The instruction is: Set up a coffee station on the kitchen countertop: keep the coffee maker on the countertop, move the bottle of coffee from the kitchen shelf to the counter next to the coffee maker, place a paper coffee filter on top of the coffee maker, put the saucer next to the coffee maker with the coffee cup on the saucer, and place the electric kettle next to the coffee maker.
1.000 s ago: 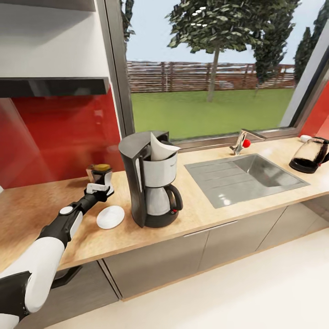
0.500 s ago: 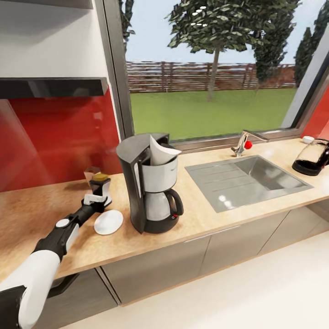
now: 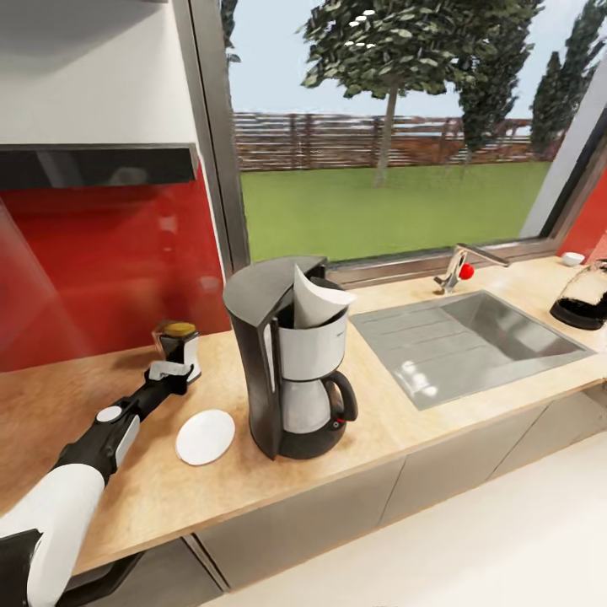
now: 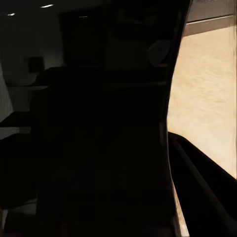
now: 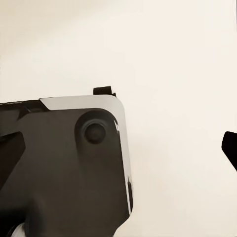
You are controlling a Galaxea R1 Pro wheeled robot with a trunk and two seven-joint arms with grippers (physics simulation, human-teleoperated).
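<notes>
Here the left gripper (image 3: 173, 367) is closed around the small dark bottle of coffee with a tan cap (image 3: 177, 339), standing on the light tan wood-look kitchen countertop (image 3: 101, 396) near the red backsplash. The bottle looks rigid, light and probably smooth, so a mid-body hold suits it. Rightward lie the flat round white saucer (image 3: 205, 437) and tall black coffee maker (image 3: 291, 367), with bare counter between.
</notes>
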